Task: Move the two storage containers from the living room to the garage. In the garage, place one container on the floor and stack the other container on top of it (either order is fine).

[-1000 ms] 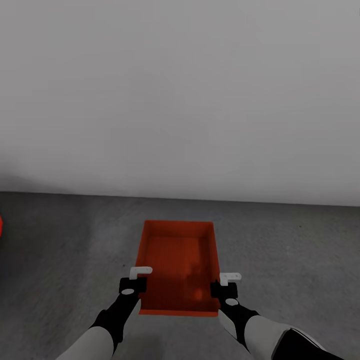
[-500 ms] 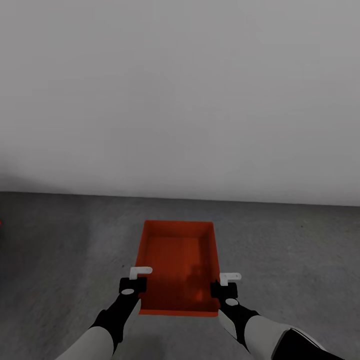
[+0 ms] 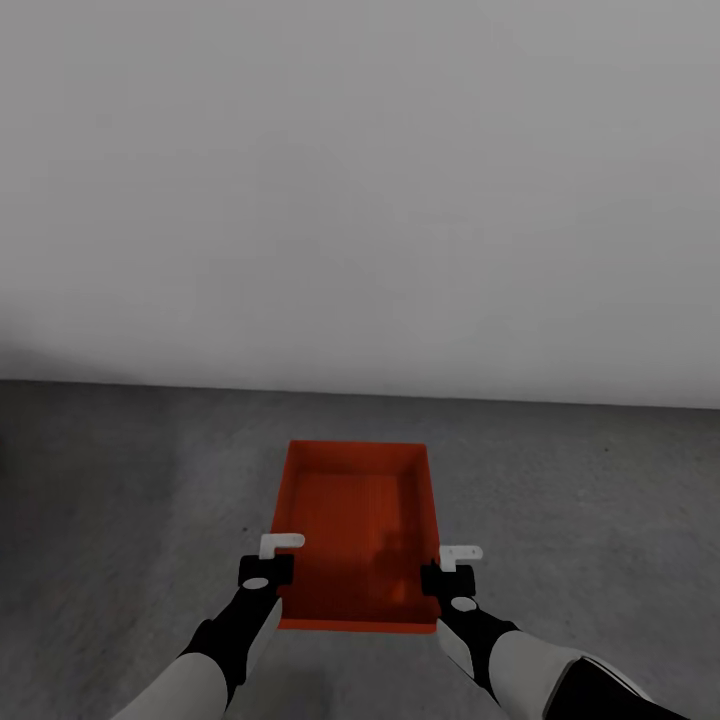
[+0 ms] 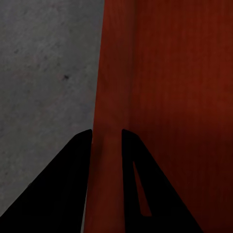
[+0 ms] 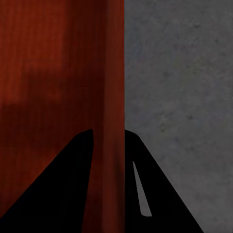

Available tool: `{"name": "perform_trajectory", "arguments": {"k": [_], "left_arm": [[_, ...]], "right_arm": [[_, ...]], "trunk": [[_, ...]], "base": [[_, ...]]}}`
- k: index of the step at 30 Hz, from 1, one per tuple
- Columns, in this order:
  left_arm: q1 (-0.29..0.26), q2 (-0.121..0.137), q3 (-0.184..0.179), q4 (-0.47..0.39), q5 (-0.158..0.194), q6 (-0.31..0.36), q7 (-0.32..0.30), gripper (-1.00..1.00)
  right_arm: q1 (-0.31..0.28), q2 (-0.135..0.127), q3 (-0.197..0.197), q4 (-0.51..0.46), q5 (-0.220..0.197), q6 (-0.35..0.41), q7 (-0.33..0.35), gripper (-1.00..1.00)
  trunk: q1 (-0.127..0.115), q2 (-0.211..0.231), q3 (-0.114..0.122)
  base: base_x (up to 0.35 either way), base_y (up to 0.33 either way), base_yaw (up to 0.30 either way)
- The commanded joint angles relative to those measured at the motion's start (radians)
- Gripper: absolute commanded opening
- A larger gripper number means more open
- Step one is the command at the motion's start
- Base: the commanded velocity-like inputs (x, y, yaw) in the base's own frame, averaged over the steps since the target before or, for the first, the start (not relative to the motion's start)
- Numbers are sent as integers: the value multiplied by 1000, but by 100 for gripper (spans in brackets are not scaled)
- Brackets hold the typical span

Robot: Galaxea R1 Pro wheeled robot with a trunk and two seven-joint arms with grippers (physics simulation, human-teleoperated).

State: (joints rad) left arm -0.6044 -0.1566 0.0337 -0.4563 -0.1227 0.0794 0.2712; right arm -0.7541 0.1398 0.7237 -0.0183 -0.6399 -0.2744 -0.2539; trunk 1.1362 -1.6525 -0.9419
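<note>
You held the container [image 3: 355, 520] over the floor [image 3: 580, 500]: left claw [image 4: 106, 145] pinched its left wall, right claw [image 5: 108, 145] its right wall.

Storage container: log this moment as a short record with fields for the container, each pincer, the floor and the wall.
container: one orange-red storage container, open-topped, nothing inside
left pincer: shut on the container's left wall
right pincer: shut on the container's right wall
floor: dark grey mottled concrete
wall: plain pale grey, straight ahead
contact with floor: cannot tell
</note>
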Motion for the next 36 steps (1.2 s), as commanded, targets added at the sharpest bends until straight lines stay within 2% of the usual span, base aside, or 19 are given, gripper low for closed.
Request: {"name": "perform_trajectory", "arguments": {"k": [1,36], "left_arm": [[0,-2,20,-2,54,8,5,-100],[0,-1,20,-4,54,8,6,-100]], "right_arm": [[-1,29,-58,-5,-4,-5,2,-100],[-1,29,-58,-5,-4,-5,2,-100]], "trunk": [[4,-8,-4],[138,-253,-113]], "base": [[0,0,0],[0,0,0]]}}
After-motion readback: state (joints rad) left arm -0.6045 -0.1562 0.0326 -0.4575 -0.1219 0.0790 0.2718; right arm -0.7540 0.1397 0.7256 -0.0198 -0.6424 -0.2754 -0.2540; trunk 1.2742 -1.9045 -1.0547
